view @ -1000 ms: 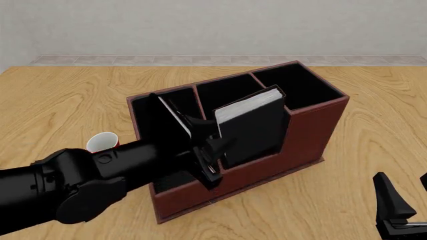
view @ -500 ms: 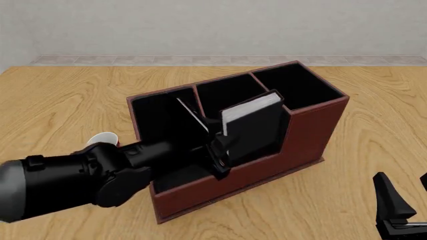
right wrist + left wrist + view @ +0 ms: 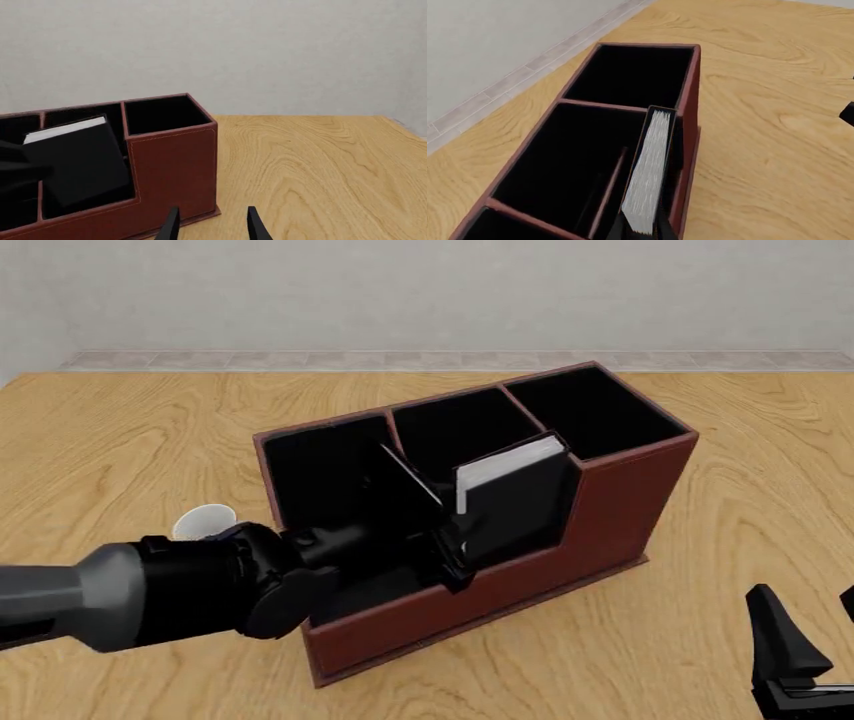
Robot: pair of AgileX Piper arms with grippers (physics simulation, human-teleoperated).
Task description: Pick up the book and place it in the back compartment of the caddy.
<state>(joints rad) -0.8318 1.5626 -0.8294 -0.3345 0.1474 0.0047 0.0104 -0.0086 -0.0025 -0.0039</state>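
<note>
One book (image 3: 514, 502), clamped by the left gripper (image 3: 451, 558), sat tilted in one caddy (image 3: 627, 500) (one mug (image 3: 200, 522) beside); right gripper (image 3: 210, 225) was parted, empty.

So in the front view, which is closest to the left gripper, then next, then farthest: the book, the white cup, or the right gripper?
1. book: held in the left gripper, over the caddy.
2. white cup: left of the caddy, behind the arm.
3. right gripper: far right corner.

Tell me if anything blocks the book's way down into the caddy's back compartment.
Nothing visible does. The book, held tilted by the left claw, is already partly inside the back compartment of the caddy, beside the low wall. The thin divider stands to one side of the book, not under it. The cell's floor is hidden.
</note>
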